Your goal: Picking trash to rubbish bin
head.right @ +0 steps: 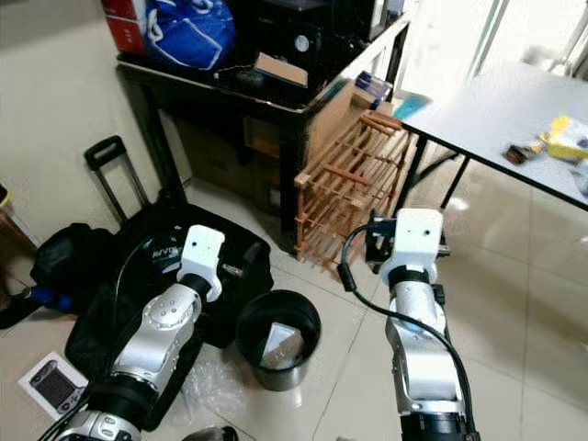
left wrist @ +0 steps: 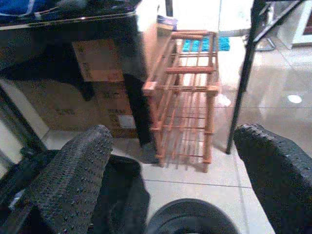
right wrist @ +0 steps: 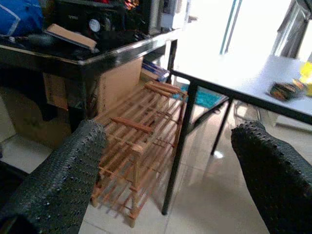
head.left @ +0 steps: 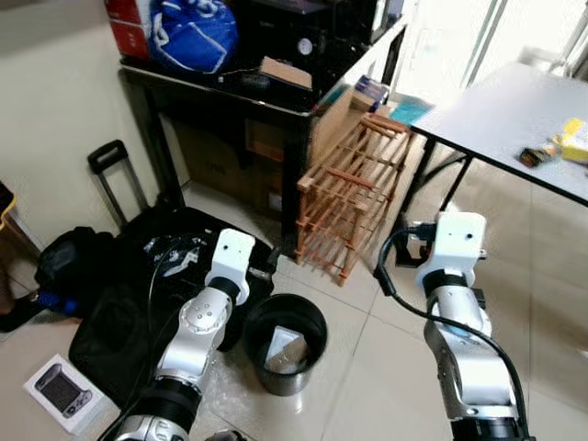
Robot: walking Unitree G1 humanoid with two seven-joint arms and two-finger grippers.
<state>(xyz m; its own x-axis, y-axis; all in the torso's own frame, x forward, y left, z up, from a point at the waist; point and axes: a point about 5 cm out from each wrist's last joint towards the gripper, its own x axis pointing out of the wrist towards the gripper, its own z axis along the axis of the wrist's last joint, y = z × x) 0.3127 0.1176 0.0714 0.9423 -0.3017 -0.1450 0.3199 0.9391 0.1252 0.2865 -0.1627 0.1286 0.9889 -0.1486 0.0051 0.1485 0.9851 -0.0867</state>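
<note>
A black round rubbish bin (head.left: pixel 262 322) stands on the tiled floor between my two arms, with a crumpled silvery piece of trash (head.left: pixel 287 349) inside it. My left gripper (left wrist: pixel 170 185) is open and holds nothing; it hovers just above the bin's near-left rim (left wrist: pixel 187 209). My right gripper (right wrist: pixel 165 180) is also open and holds nothing, raised to the right of the bin and facing a wooden rack. On the grey table (head.left: pixel 501 115) at the right lie a yellow wrapper (head.left: pixel 574 138) and a small dark packet (head.left: pixel 536 155).
The wooden slatted rack (head.left: pixel 354 188) stands behind the bin against a black desk (head.left: pixel 220 87) bearing a blue bag (head.left: pixel 193 32). A black suitcase and bags (head.left: pixel 129 276) lie left. A white box (head.left: pixel 60 390) and clear plastic (head.left: pixel 230 395) are on the near floor.
</note>
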